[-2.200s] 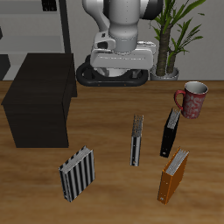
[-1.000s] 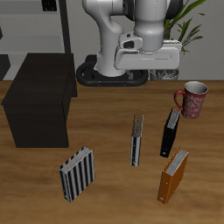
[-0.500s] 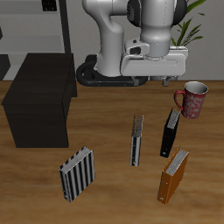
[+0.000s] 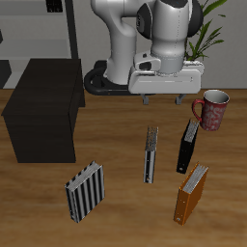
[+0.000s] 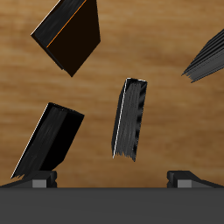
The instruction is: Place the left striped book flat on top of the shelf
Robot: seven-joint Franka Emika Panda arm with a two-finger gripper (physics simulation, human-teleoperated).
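The left striped book [image 4: 150,154] stands upright on the table, its narrow edge facing the camera; in the wrist view [image 5: 129,118] I look down on its top edge. My gripper [image 4: 164,96] is open and empty, hanging high above the table a little behind this book, fingertips [image 5: 187,178] spread wide. The second striped book [image 4: 85,190] stands nearer the table's front edge, and it also shows in the wrist view [image 5: 206,54]. The shelf [image 4: 43,106], a large black box with a flat top, stands apart at the table's side.
A black book [image 4: 188,146] and an orange book [image 4: 191,193] stand close beside the left striped book. A red mug [image 4: 210,109] stands farther back by a potted plant [image 4: 193,39]. A grey rack [image 4: 48,29] is behind the shelf.
The arm has swung from above its base sideways toward the mug, then come down and forward, so the gripper now hangs above the group of books.
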